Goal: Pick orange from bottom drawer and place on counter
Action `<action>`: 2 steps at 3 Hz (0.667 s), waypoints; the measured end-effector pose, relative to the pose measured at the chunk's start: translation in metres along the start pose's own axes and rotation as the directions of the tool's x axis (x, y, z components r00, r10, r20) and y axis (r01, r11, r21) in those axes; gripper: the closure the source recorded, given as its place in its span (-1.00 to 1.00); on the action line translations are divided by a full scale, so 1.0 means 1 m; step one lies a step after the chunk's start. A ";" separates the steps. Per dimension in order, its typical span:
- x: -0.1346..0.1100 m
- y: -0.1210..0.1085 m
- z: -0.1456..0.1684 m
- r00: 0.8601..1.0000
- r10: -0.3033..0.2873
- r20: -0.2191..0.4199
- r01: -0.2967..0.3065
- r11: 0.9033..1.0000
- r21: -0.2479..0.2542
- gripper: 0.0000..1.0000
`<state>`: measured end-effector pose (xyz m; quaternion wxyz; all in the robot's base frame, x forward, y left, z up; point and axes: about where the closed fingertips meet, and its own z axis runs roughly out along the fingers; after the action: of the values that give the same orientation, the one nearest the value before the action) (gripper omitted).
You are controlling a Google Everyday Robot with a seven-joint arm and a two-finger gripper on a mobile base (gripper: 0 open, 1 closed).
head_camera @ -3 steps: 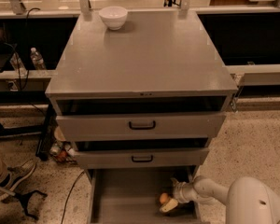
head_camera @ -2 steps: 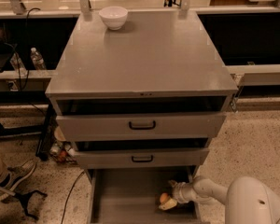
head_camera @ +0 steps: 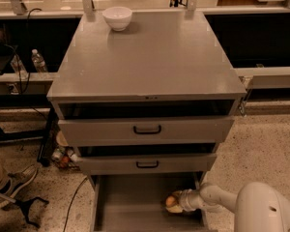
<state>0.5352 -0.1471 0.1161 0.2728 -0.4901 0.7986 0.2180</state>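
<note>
Two grey drawer fronts with black handles sit closed above the bottom drawer, which is pulled out toward us and shows its flat grey floor and low side walls. We see the orange inside that drawer, at its right side, low near the floor. The gripper is down in the drawer right at the orange, touching it or just beside it. We cannot tell whether the gripper is clamped on the fruit or only rests against it. A pale arm reaches in from the right over the drawer's side wall, and its rounded white housing fills the lower right corner.

Above, the table, the broad grey top of the cabinet, carries a white bowl near its far left edge, well apart from the orange. To the left of the cabinet we see a water bottle on a low shelf and a shoe on the speckled floor.
</note>
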 end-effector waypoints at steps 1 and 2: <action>-0.015 0.003 -0.016 0.999 -0.018 0.043 0.018 1.000 -0.011 0.89; -0.031 0.012 -0.036 0.993 -0.029 0.113 0.035 0.998 -0.056 1.00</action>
<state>0.5276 -0.1432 0.1644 0.3064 -0.4975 0.7674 0.2641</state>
